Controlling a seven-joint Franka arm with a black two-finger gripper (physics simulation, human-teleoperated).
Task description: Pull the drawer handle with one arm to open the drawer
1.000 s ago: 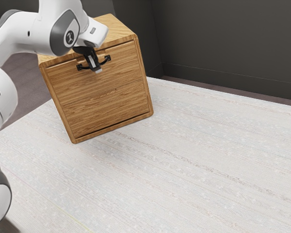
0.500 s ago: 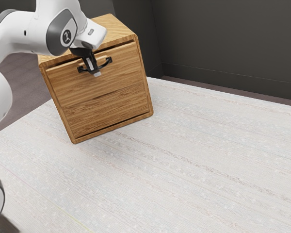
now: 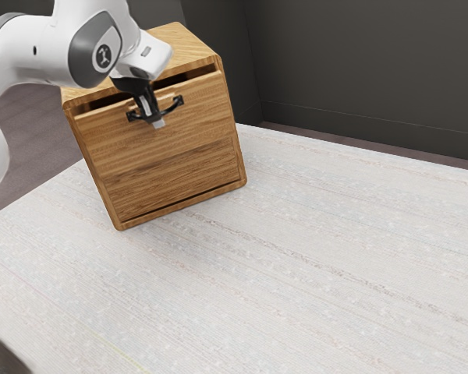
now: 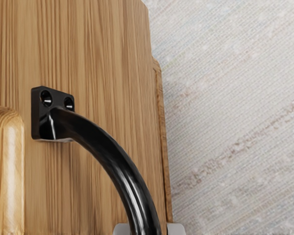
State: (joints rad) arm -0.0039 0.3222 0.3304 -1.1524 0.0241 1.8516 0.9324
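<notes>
Spreading pale in front, the table [image 3: 312, 265] bears a wooden cabinet [image 3: 183, 47] at its far corner on the exterior view's left, its top drawer [image 3: 199, 109] slightly pulled out, the end effector [image 3: 154, 115] clamped on the black handle [image 3: 174, 102].

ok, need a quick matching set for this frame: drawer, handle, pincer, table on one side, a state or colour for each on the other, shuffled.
Things:
1. drawer
2. handle
3. pincer
4. table

States or colours:
a. black and curved
b. pale, whitish grain
c. shut on the handle
d. a little way out of the cabinet

Pairs: 1-d, 2-a, 3-c, 4-b.
</notes>
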